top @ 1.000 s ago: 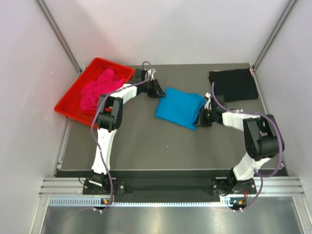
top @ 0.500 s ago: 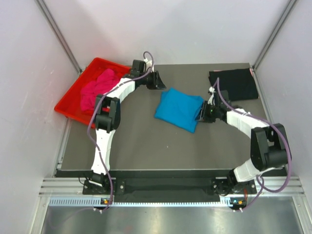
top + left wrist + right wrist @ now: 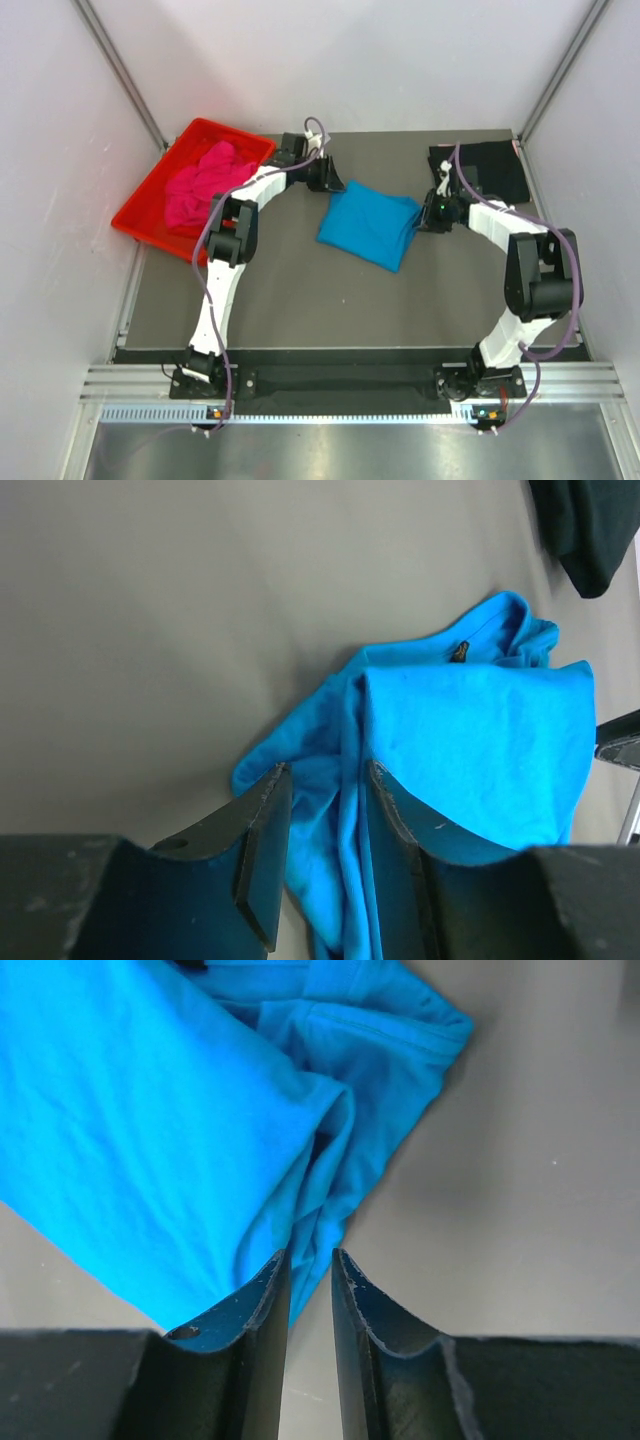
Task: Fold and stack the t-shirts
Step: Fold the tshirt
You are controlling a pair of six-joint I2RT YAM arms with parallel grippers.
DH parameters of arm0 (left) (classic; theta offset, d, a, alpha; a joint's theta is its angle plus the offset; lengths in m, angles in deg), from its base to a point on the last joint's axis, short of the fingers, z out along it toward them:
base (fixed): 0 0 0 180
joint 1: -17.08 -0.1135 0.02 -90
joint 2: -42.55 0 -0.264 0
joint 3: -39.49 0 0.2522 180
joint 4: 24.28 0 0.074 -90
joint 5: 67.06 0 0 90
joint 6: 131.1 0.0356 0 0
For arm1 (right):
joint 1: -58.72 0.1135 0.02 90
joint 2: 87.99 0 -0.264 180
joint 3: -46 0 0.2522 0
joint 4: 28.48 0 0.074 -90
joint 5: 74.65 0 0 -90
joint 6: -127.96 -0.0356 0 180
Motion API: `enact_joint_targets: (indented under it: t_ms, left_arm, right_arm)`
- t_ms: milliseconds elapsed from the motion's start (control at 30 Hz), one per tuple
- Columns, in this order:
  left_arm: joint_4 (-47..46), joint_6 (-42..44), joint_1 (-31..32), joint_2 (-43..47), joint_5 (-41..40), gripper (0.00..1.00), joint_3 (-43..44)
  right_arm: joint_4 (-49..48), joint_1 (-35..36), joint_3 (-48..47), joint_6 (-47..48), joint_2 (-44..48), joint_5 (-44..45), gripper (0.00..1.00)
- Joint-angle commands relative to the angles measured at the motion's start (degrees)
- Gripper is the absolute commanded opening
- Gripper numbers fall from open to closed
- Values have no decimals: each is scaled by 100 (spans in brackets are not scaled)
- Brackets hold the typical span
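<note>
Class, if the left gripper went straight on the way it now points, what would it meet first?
Most likely the turquoise shirt. In the wrist view its bunched near edge lies directly ahead of the left gripper, though depth is hard to judge.

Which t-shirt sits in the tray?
The magenta-pink t-shirt, bunched in the red tray; the turquoise t-shirt and black t-shirt lie on the table.

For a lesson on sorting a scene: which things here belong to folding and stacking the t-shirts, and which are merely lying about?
Belong to the job: turquoise t-shirt; black t-shirt; pink t-shirt.
Lying about: red tray, with the pink t-shirt in it.
</note>
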Motion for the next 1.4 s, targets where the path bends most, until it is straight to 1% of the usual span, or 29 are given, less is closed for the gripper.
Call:
enact_joint_targets:
  t_ms: [0, 267, 367, 400, 500, 533, 567, 733, 867, 933, 1033, 1100, 1233, 1333, 1367]
  left_arm:
    - [-342, 35, 81, -82, 122, 41, 425]
    - [-527, -71, 116, -232, 96, 40, 495]
    - [-544, -88, 116, -258, 16, 35, 496]
    - [-562, -114, 116, -267, 7, 26, 496]
    - [-580, -220, 116, -311, -28, 12, 513]
    - [-571, -246, 116, -337, -45, 4, 522]
    - [-562, -273, 116, -355, -80, 1, 539]
    - [-492, -369, 99, -373, -247, 0, 513]
    - [-509, -422, 90, -381, -318, 0, 513]
    - [-500, -422, 90, -399, -379, 0, 513]
    - [-439, -440, 81, -381, -502, 0, 513]
    - [-448, -457, 72, -399, -529, 0, 513]
    - [-456, -493, 46, -417, -555, 0, 513]
    - [-439, -475, 37, -408, -564, 0, 504]
    - [-422, -475, 28, -408, -573, 0, 504]
  right_arm:
    - [-222, -95, -273, 41, -164, -153, 23]
    - [-749, -86, -194, -258, -428, -434, 22]
    - [-925, -95, -168, -363, -490, -478, 21]
    - [-969, -95, -150, -390, -481, -504, 20]
    - [-1110, -95, -89, -478, -446, -513, 18]
    - [-1110, -95, -80, -487, -437, -513, 17]
    - [-1102, -95, -71, -504, -411, -513, 16]
    - [-1172, -95, -10, -540, -349, -513, 17]
    - [-1207, -103, -27, -557, -446, -504, 25]
    - [-1251, -95, -1, -583, -455, -504, 26]
    - [-1330, -95, 43, -619, -438, -557, 20]
    - [-1391, -95, 104, -662, -402, -583, 14]
    - [-1427, -95, 175, -741, -297, -557, 13]
    - [-1453, -94, 210, -777, -227, -478, 18]
    - [-1479, -95, 219, -786, -218, -461, 22]
